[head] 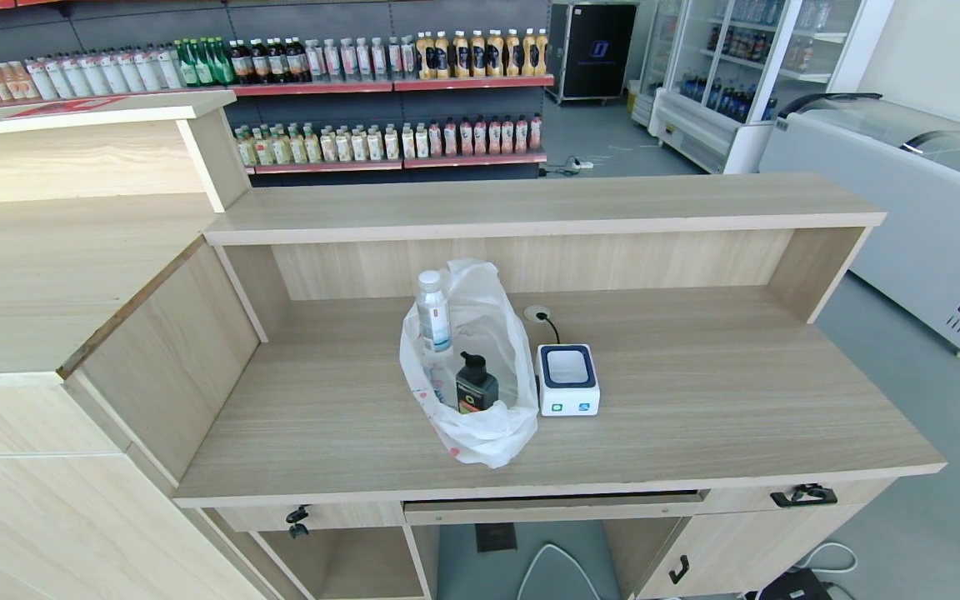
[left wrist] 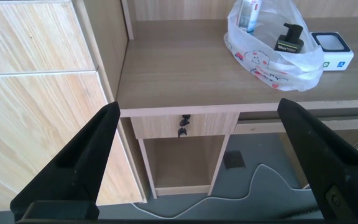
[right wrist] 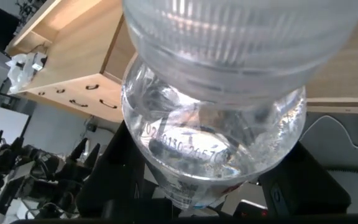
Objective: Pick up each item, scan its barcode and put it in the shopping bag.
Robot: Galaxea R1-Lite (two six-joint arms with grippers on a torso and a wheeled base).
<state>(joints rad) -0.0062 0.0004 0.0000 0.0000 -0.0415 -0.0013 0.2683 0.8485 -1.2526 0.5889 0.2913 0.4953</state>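
Counter (head: 697,400): pale wood-grain board, matt and smooth, with a black drawer handle (head: 803,495) under its front edge. Shopping bag (head: 488,437): thin translucent white plastic, crinkled, slightly glossy. Inside it, a water bottle (head: 432,312) of clear plastic with a white cap, and a pump bottle (head: 475,385) of dark, matt plastic. Scanner (head: 567,379): smooth white plastic casing, glossy window framed in dark blue. Left gripper (left wrist: 199,104): matt black fingers, set wide apart. Right gripper (right wrist: 207,186): dark fingers clasping a ribbed bottle (right wrist: 216,124) of clear, glossy plastic.
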